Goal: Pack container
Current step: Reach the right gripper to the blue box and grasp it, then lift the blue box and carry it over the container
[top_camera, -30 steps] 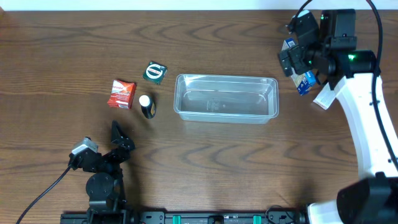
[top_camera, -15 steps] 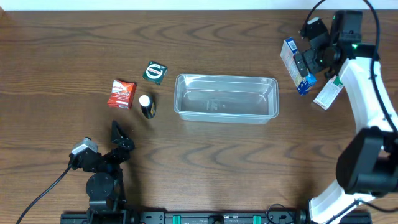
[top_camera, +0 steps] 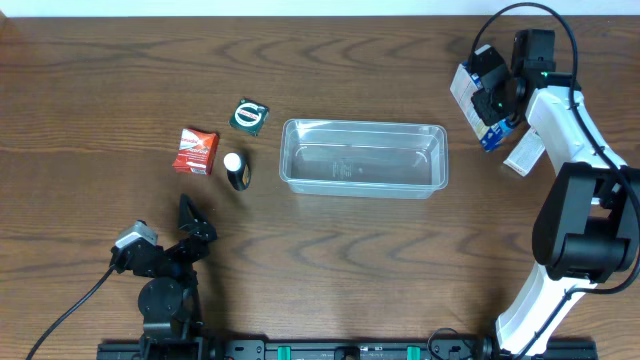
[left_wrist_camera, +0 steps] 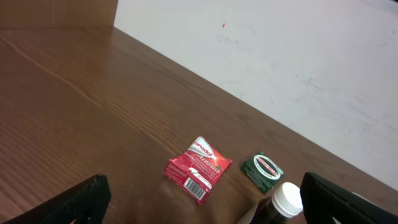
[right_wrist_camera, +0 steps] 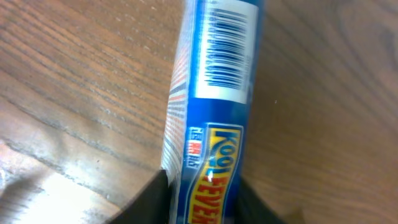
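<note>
Wooden table [top_camera: 350,260], contents from left to right.

1. Left gripper [top_camera: 195,225], near edge, left end. Jaws spread wide, nothing between them; in the left wrist view [left_wrist_camera: 205,208] the two fingers stand at the picture's opposite lower corners. Position as in the earlier frames.

2. Red box [top_camera: 195,151] [left_wrist_camera: 197,169], lying flat, barcode end towards the left gripper. Unmoved.

3. Dark bottle [top_camera: 236,170] [left_wrist_camera: 280,205], white cap, just right of the red box and apart from it. Unmoved.

4. Green packet [top_camera: 249,116] [left_wrist_camera: 262,170], round white label, lying flat beyond the dark bottle. Unmoved.

5. Container [top_camera: 362,160], clear tub, at the middle of the table, long side running left to right, close to the green packet on its left. Unmoved.

6. Blue box [top_camera: 478,105] [right_wrist_camera: 214,112], right of the container near the far edge. Barcode and yellow "KOOL FEVER" lettering show in the right wrist view. Whether it is lifted off the wood cannot be told.

7. Right gripper [top_camera: 492,95] [right_wrist_camera: 202,199]. Half a second earlier it stood beside the blue box with its jaws apart; now it sits over the box, fingers drawn in against both long sides, clamping it.

8. White box [top_camera: 523,152], green markings, lying just right of the blue box. Place barely changed.
</note>
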Available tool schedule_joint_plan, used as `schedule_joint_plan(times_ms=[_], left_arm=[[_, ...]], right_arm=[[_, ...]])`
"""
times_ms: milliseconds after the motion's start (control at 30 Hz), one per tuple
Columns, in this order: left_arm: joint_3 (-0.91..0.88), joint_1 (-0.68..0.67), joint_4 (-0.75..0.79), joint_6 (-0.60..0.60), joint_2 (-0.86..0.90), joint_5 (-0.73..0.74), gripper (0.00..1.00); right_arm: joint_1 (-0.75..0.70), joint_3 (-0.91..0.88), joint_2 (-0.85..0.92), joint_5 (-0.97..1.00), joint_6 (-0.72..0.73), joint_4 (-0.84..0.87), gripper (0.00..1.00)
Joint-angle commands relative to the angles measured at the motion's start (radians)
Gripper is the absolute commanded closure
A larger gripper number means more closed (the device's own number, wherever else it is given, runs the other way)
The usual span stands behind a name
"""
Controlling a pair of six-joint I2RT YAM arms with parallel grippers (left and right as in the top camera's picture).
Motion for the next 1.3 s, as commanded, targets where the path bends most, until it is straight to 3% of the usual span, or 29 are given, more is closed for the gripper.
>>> schedule_joint_plan(times_ms=[0, 200, 700, 833, 1067, 1267], left_arm=[[-0.03, -0.002, -0.011, 0.013, -0.006, -0.005, 0.02], [-0.03, -0.002, -0.011, 0.013, -0.006, -0.005, 0.02], [-0.03, -0.002, -0.011, 0.013, -0.006, -0.005, 0.02], [-0.03, -0.002, -0.011, 0.013, -0.006, -0.005, 0.02], [-0.03, -0.002, -0.011, 0.013, -0.006, -0.005, 0.02], [-0.03, -0.002, -0.011, 0.013, -0.006, -0.005, 0.02]], right_arm=[[-0.008, 0.019, 0.005, -0.01, 0.002, 0.019, 0.83], [-0.006, 0.021, -0.005, 0.009, 0.003, 0.024, 0.98], [0.144, 0.021, -0.396, -0.014, 0.003, 0.015, 0.99], [0.236, 0.021, -0.497, -0.106, -0.142, -0.072, 0.99], [0.369, 0.02, -0.542, -0.164, -0.545, -0.362, 0.99], [0.381, 0.019, -0.5, -0.184, -0.528, -0.452, 0.99]])
